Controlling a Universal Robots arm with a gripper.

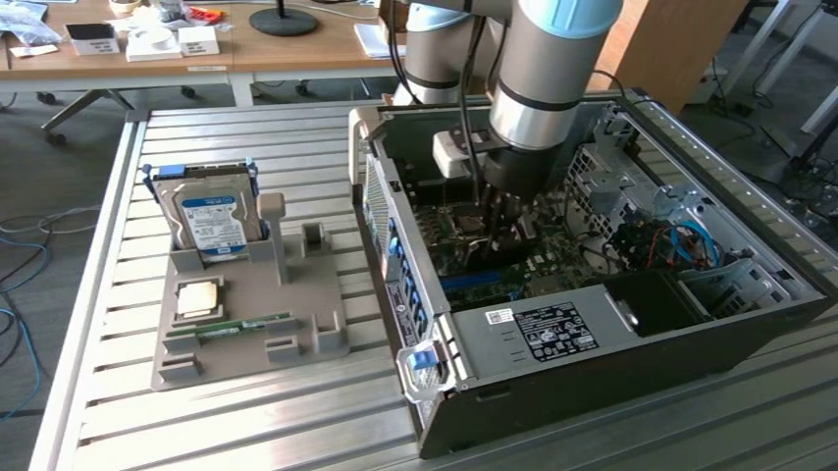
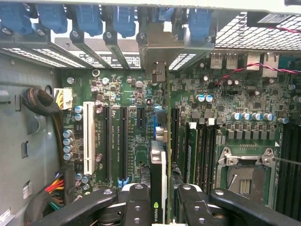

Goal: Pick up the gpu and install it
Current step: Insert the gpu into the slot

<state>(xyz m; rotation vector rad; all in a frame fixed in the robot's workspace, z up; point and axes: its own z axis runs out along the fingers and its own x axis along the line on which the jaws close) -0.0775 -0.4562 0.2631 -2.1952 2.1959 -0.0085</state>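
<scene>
In the wrist view the gpu (image 2: 159, 179) stands edge-on between my fingers, a thin dark card with a green logo near the pads. My gripper (image 2: 162, 209) is shut on it, one finger (image 2: 136, 205) on each side. The card's metal bracket (image 2: 159, 70) reaches toward the rear slot openings of the case. It hangs over the motherboard (image 2: 136, 94), in line with a slot just beside the black expansion slots (image 2: 120, 141). I cannot tell whether its edge is touching that slot. In the exterior view my gripper (image 1: 504, 211) is down inside the open computer case (image 1: 733, 324).
A grey parts holder (image 1: 249, 314) on the slatted table carries a silver hard drive (image 1: 216, 221), a processor chip (image 1: 199, 296) and a green memory stick (image 1: 242, 326). Inside the case are the power supply (image 1: 550, 329), drive cage (image 1: 615, 167) and cables (image 1: 674, 245). Memory sticks (image 2: 200, 150) stand to one side of the card.
</scene>
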